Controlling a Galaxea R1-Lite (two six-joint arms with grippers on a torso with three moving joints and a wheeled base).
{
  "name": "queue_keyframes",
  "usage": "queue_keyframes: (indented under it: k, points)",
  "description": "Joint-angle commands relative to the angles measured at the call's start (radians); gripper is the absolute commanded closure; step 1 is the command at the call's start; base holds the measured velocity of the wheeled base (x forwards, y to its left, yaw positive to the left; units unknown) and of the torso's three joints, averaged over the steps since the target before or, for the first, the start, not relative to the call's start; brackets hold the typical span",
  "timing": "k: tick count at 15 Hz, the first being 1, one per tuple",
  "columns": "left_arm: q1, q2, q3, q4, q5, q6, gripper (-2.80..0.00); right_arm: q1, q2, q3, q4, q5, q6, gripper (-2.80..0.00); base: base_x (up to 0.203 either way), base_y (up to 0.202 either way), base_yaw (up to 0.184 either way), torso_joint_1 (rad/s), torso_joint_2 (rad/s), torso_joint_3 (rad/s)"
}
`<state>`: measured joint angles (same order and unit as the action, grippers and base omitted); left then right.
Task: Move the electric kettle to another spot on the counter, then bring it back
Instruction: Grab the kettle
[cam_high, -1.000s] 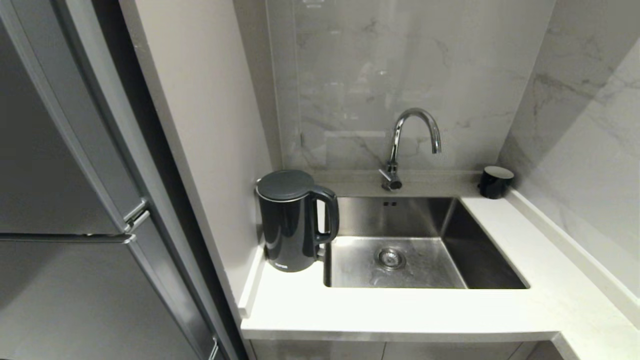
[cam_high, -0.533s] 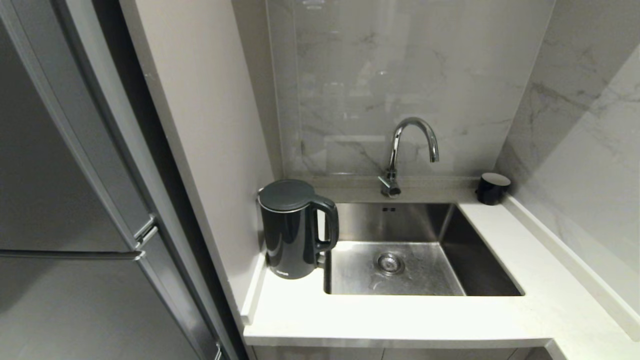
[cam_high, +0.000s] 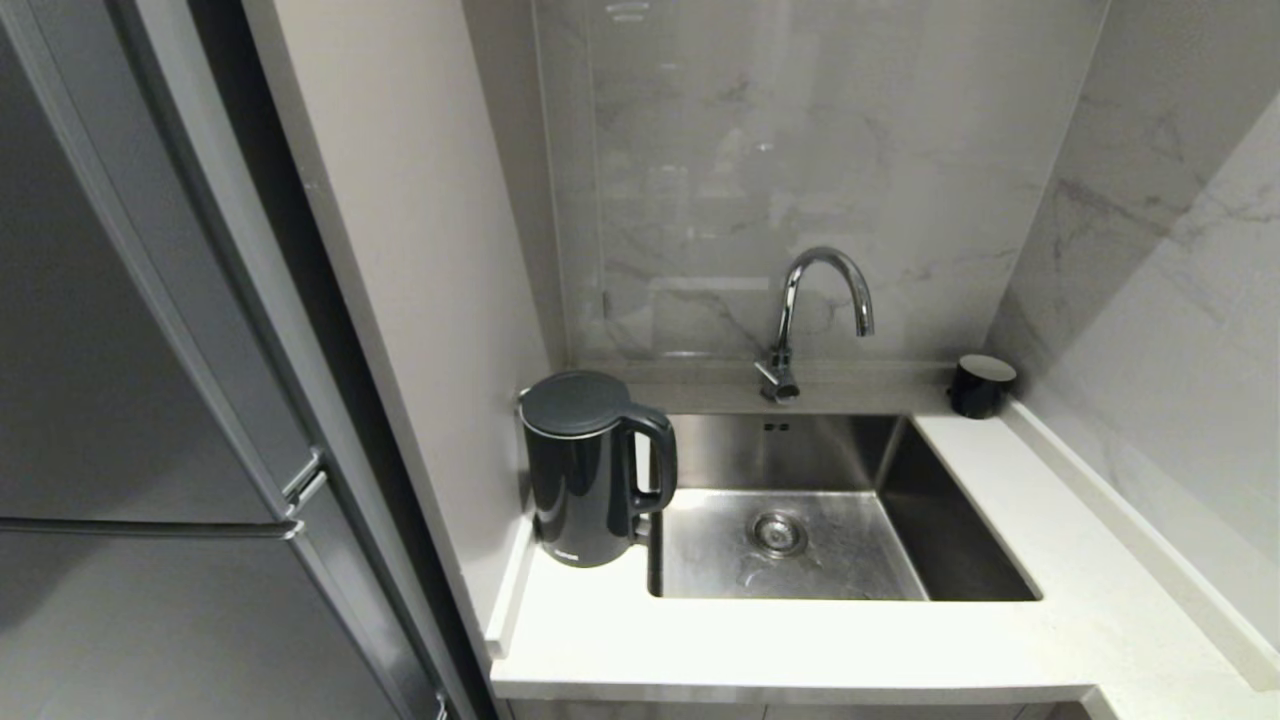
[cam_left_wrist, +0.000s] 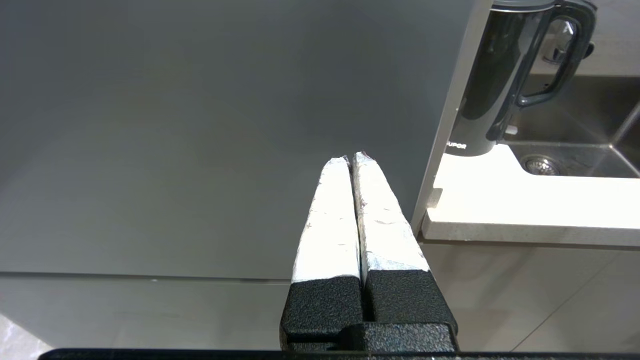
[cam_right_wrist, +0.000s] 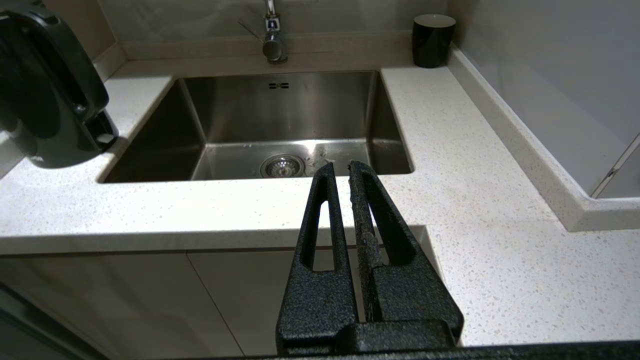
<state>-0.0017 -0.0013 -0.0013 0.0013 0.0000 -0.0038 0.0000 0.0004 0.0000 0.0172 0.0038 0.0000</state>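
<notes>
Kettle (cam_high: 585, 470) upright on counter (cam_high: 780, 640) beside sink (cam_high: 960, 540); both hands (cam_left_wrist: 351, 159) (cam_right_wrist: 341, 169) clenched, empty.

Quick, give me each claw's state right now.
Left claw: closed, holding nothing, low in front of the grey cabinet front.
Right claw: closed, holding nothing, short of the counter edge.
</notes>
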Motion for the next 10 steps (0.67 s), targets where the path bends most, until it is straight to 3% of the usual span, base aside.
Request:
queue_keyframes:
  k: [1,10]
  points:
    - [0.0,0.001,0.0,0.0,0.0,-0.001,0.0,0.0,0.0,0.0,0.001,0.001,0.0,0.0,0.0,0.0,0.0,0.0,0.0,0.0]
    - [0.0,0.001,0.0,0.0,0.0,-0.001,0.0,0.0,0.0,0.0,0.001,0.001,0.0,0.0,0.0,0.0,0.0,0.0,0.0,0.0]
